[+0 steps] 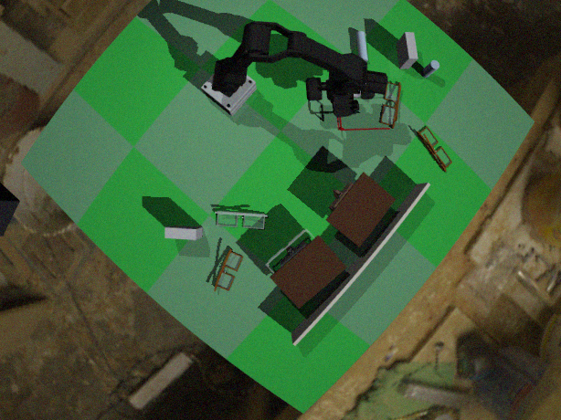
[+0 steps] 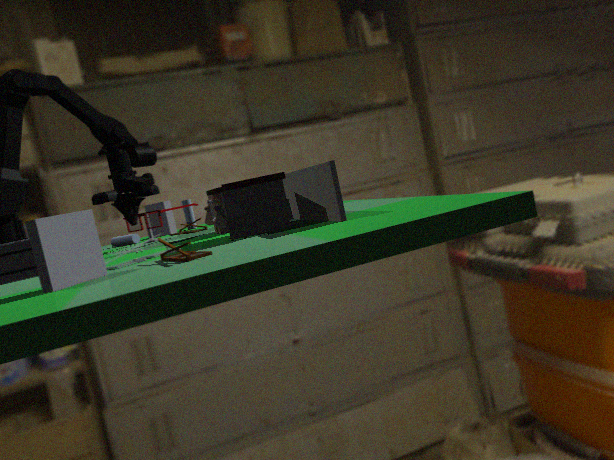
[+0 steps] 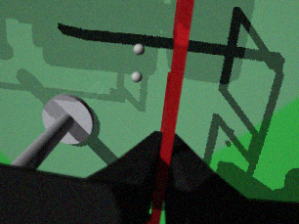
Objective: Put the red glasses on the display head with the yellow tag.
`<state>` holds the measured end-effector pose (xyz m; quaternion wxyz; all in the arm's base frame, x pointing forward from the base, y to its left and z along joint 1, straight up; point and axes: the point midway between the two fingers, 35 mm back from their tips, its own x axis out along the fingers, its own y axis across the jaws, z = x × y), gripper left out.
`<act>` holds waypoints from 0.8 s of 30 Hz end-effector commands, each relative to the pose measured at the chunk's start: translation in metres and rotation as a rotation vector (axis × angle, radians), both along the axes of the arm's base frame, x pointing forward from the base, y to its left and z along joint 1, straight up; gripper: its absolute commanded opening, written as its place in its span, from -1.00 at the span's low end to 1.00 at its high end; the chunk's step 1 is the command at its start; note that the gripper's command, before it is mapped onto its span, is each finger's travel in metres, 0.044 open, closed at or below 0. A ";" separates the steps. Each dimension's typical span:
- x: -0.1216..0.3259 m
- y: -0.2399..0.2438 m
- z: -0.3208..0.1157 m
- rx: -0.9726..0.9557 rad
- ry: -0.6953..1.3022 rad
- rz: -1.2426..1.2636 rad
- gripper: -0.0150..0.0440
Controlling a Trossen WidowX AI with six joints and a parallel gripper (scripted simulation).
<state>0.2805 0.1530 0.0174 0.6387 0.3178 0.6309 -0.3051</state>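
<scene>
My gripper (image 2: 134,222) (image 3: 163,141) is shut on the red glasses (image 1: 365,129) (image 2: 179,207) (image 3: 181,42), held above the table. In the wrist view a red bar runs up between the fingertips; two pale balls show left of it. In the top view the arm hides part of the glasses, and a long red piece points right. The two display heads show as brown-topped blocks: one bare-looking head (image 1: 360,209) and one head (image 1: 309,272) with pale glasses (image 1: 288,250) at its front side. The red glasses are apart from both heads. No yellow tag can be made out.
A grey panel (image 1: 360,265) (image 2: 315,193) stands behind the heads. Orange glasses (image 1: 396,104) show close to the red ones, with another orange pair (image 1: 435,148) nearby. White glasses (image 1: 240,215), more orange glasses (image 1: 225,279), pale blocks (image 1: 182,233) (image 1: 407,50) and cylinders (image 1: 362,46) (image 1: 433,67) stand around.
</scene>
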 end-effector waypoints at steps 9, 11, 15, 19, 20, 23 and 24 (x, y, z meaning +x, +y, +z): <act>0.001 0.000 0.000 -0.001 -0.004 -0.001 -0.49; 0.000 0.000 0.000 -0.001 -0.004 -0.001 -0.49; -0.002 0.002 0.000 0.000 -0.003 -0.001 -0.49; -0.004 0.005 0.000 0.000 -0.003 -0.001 -0.49; -0.004 0.005 0.001 0.000 -0.003 -0.001 -0.49; -0.003 0.006 0.011 0.000 -0.003 -0.001 -0.49; -0.004 0.007 0.017 0.000 -0.003 -0.001 -0.49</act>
